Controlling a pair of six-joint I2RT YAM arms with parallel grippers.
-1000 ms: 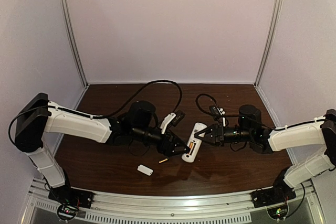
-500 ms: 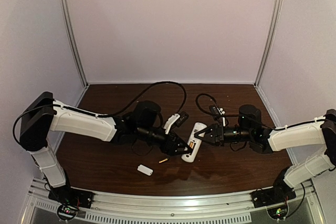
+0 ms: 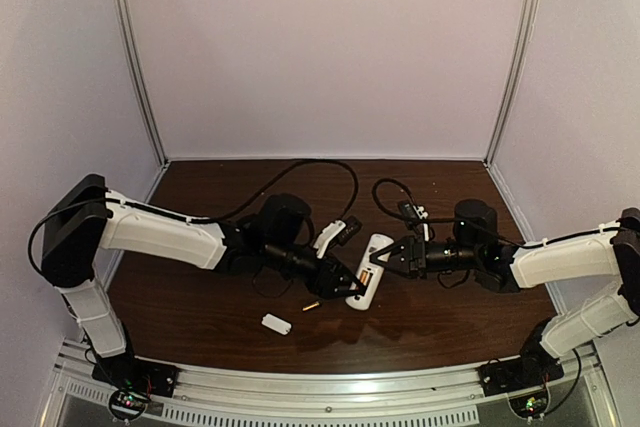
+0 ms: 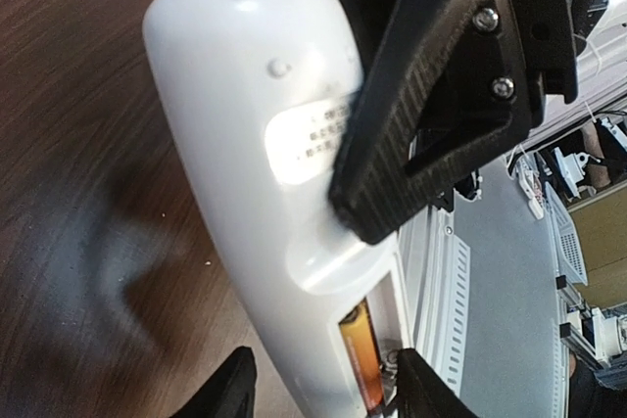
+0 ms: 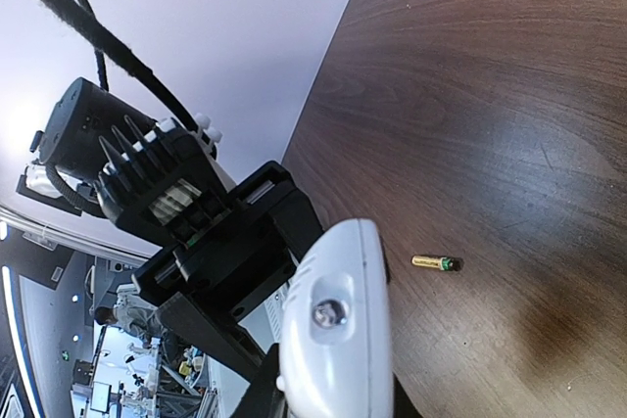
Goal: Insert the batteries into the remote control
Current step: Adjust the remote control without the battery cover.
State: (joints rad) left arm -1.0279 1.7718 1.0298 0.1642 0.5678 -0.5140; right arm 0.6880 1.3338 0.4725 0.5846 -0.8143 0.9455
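The white remote control (image 3: 373,252) lies back-up between the arms, its battery bay open. My right gripper (image 3: 386,264) is shut on its middle; one black finger (image 4: 441,95) presses on the remote's back (image 4: 245,124). The orange battery (image 4: 364,359) sits in the bay. My left gripper (image 3: 354,285) is open, its fingertips (image 4: 235,389) on either side of the remote's bay end (image 4: 328,394). The golden battery (image 3: 311,305) lies loose on the table, also in the right wrist view (image 5: 436,262). The remote's front end (image 5: 333,340) shows at the bottom of that view.
A small plain white cover piece (image 3: 275,324) lies on the dark wood table (image 3: 200,317) near the front. Black cables (image 3: 300,162) loop behind both arms. Pale walls enclose the back and sides, and a metal rail (image 3: 320,397) runs along the front edge.
My left arm has moved slightly down, its gripper still at the remote's bay end. The right gripper, remote and loose battery have not moved.
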